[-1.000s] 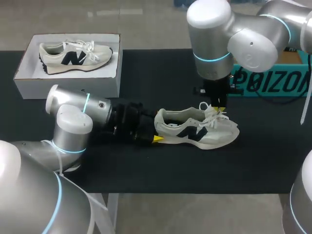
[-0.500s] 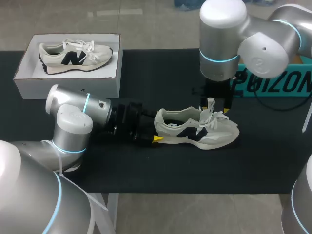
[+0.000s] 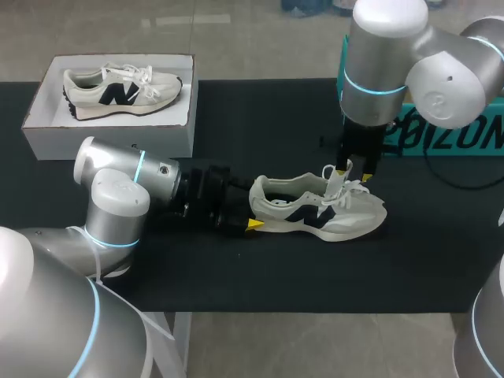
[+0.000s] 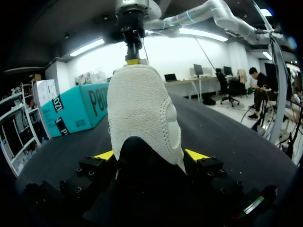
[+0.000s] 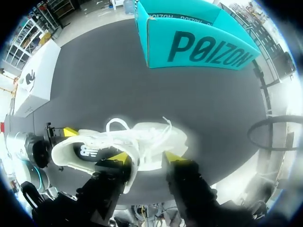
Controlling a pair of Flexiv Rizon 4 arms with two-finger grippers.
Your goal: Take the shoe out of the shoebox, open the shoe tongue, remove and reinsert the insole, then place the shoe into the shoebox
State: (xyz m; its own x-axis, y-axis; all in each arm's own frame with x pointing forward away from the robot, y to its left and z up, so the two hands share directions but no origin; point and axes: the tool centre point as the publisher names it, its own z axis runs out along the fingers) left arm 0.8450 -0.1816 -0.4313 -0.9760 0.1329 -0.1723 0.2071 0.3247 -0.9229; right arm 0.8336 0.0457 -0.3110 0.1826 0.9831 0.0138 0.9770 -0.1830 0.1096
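Counter: flat black top, matte, running the full width of the head view.

Far left corner: white shoebox, lid off, standing flat on the counter. A second shoe lies inside it on its sole, cream with a dark side mark, toe toward the right.

Left arm comes in low along the counter, forearm near level, in front of the shoebox and apart from it. Left gripper is clenched on the heel of the shoe. In the left wrist view the heel sits between both yellow tips and touches each side.

The shoe stands upright on its sole at the middle of the counter, out of the shoebox and well apart from it, toe pointing right. Laces lie loose over the vamp.

The tongue stands up from the shoe opening. Right gripper hangs straight down over it, opening around the tongue's upper end; the right wrist view shows pale material filling the gap between its tips. Right arm enters from the upper right.

Far right: teal box on the counter behind the right arm, apart from the shoe.
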